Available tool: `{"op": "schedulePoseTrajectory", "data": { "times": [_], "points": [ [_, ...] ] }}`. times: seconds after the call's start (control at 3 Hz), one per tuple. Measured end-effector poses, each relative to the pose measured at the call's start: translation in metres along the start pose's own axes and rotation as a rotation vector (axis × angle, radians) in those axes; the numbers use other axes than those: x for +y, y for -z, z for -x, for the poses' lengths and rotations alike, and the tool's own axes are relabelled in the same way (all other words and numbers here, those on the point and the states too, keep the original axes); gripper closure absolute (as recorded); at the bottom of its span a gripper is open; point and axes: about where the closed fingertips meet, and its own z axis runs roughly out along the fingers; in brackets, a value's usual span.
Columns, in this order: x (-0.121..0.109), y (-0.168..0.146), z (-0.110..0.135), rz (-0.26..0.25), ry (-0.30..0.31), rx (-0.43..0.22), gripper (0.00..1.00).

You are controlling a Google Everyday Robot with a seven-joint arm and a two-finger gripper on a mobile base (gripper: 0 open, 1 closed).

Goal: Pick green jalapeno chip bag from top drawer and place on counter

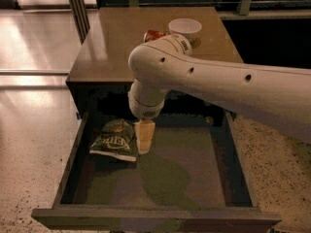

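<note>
The green jalapeno chip bag lies flat on the floor of the open top drawer, at its back left. My gripper hangs from the white arm into the drawer, just right of the bag and close against its right edge. The bag rests on the drawer floor, not lifted. The brown counter lies behind the drawer.
A red soda can lies on the counter beside a white bowl, both behind my arm. The drawer's front panel is near the bottom edge. Speckled floor lies left and right of the cabinet.
</note>
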Motion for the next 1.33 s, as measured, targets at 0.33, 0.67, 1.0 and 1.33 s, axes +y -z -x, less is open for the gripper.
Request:
{"op": "schedulePoseTrajectory", "data": {
  "times": [0.33,0.67,1.0,1.33],
  "points": [
    [-0.015,-0.013,0.029,-0.017,0.044,-0.046,0.00],
    [-0.017,-0.034,0.058,-0.003,0.112,-0.059,0.00],
    [-0.006,-0.050,0.071,0.033,0.134,-0.074,0.00],
    [0.013,-0.068,0.089,0.084,0.152,-0.107,0.00]
  ]
}}
